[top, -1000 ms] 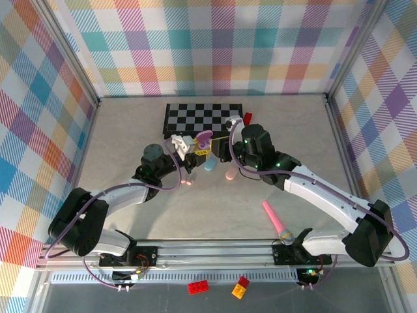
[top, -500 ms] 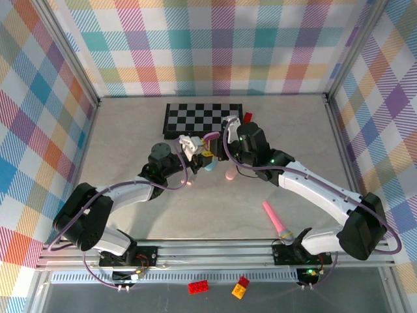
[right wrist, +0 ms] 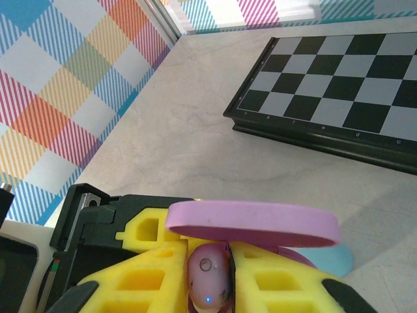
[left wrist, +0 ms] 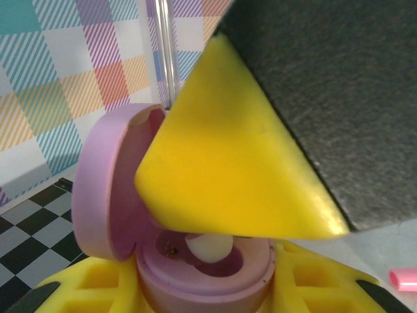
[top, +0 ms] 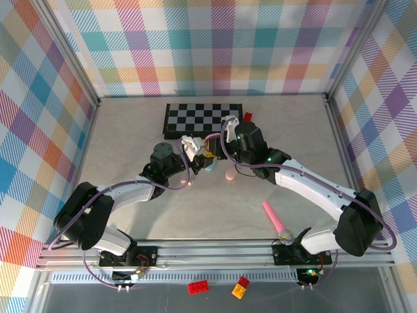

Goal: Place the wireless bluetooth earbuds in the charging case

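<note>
1. Top view: the left gripper and right gripper meet mid-worktop, toward the far edge, just short of the chessboard. A teal piece and a pink piece lie loose on their near side; whether these are buds or cases cannot be told.
2. Left wrist view: the left jaws are closed tight on the base of the open lilac charging case, its lid hinged up to the left. A pale earbud sits at the mouth of a well, under the right gripper's yellow finger.
3. Right wrist view: the right jaws, narrowly parted, pinch the earbud between their tips, directly beneath the lid.
4. Assessment: insertion is under way. The bud is at the well but not released, and its seating depth cannot be verified. Release remains; whether a second bud is seated cannot be told.
</note>
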